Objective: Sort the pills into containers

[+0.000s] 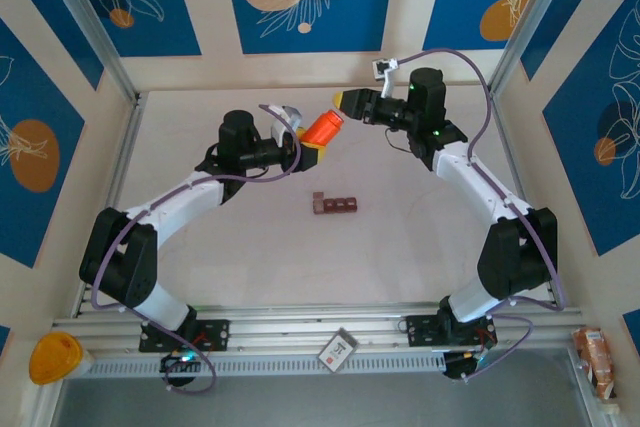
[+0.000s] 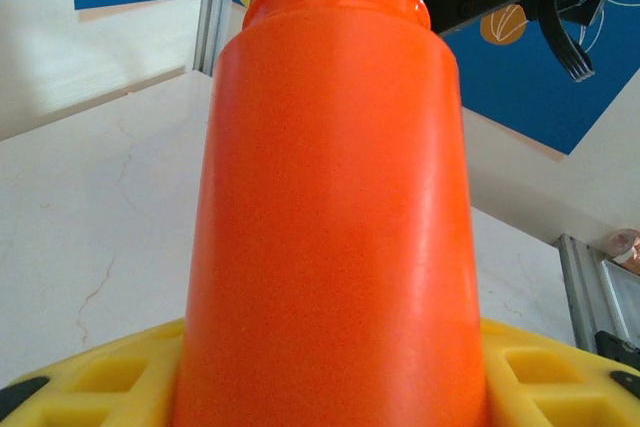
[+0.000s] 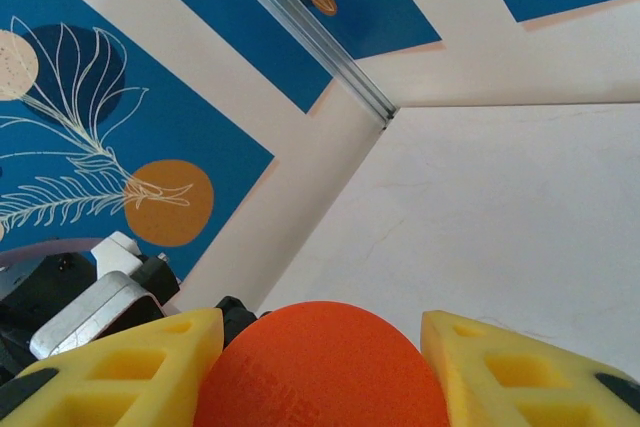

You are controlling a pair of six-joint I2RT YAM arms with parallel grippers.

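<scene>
Looking from above, we see the left hand (image 1: 305, 137) a little toward 11 o'clock from the centre of the bench (image 1: 420, 247). It is pinching the orange bottle (image 1: 323, 127) at its lower part. The bottle is held above the bench and tilted, with its neck pointing toward 1 o'clock. In the left wrist view the yellow fingers (image 2: 90, 377) press on both sides of the bottle body, which rises between them to the top edge.

The right hand (image 1: 346, 100) is at 1 o'clock from the bottle, with its tip just beside the neck. In the right wrist view its two yellow fingers (image 3: 130, 367) are closed on a round orange cap (image 3: 320, 367), which sits between them and touches both. In the left wrist view an orange rim stands right over the white mouth of the bottle. We cannot tell if the cap is on the neck or apart from it.

The containers (image 1: 335, 206), a dark reddish-brown strip of four square compartments joined in a row, lie flat on the bench at 6 o'clock from the bottle, well apart from both hands. The strip runs from 9 to 3 o'clock. What is inside the compartments is too small to tell.

At the near edge, a small card (image 1: 337, 349) lies on the metal rail at 6 o'clock.
</scene>
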